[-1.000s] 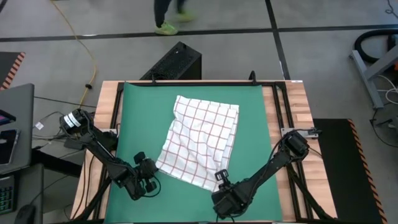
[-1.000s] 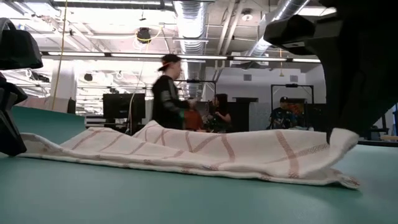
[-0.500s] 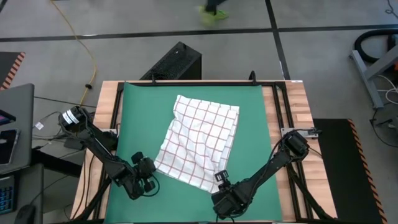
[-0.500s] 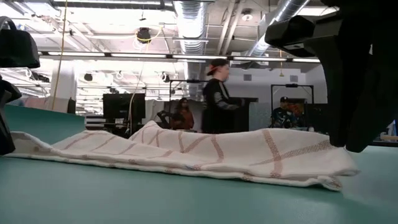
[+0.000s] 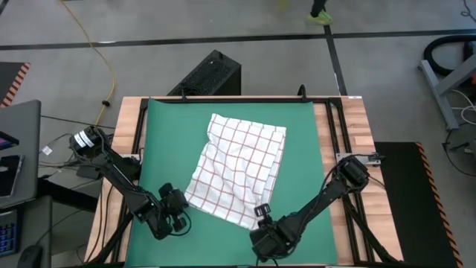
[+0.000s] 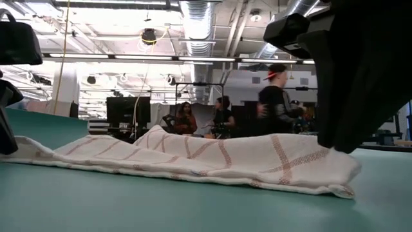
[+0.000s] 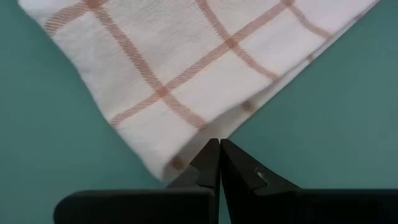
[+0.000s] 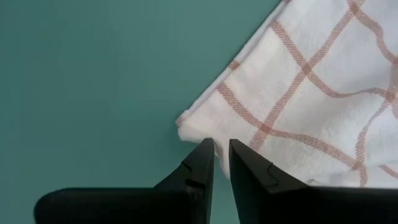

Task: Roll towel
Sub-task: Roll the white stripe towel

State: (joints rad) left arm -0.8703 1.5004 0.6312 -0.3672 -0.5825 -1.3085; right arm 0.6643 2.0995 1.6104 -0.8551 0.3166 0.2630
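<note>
A: Left gripper first, quick. Fingers pressed together, tips meeting right at the towel hem. From the wrist view the tips sit on the cloth's folded edge, near a corner.

B: Holding it?

A: Can't tell if cloth is between the tips. Jaws are closed to a sliver, that's all I'll log. In the high view the left gripper is at the towel's near-left corner, low on the green mat.

B: Right gripper?

A: Right gripper is narrow too, a thin slit between the fingers, tips over the towel corner where the edge curls. Again no clear pinch visible. High view puts the right gripper at the towel's near-right corner.

B: Towel itself?

A: White with red grid, lying crumpled and skewed on the mat, roughly centred, long axis running from far-right to near-left. Not rolled. Low view shows the towel as a low rumpled ridge, thicker folded end on the picture's right under a dark arm.

B: Arms?

A: Both reach in from the near corners of the table, left arm from the left side, right arm from the right.

B: Background?

A: Person in a red cap in the room beyond, two others seated farther back. A foot at the top of the high view. Black box on the floor behind the table.
</note>
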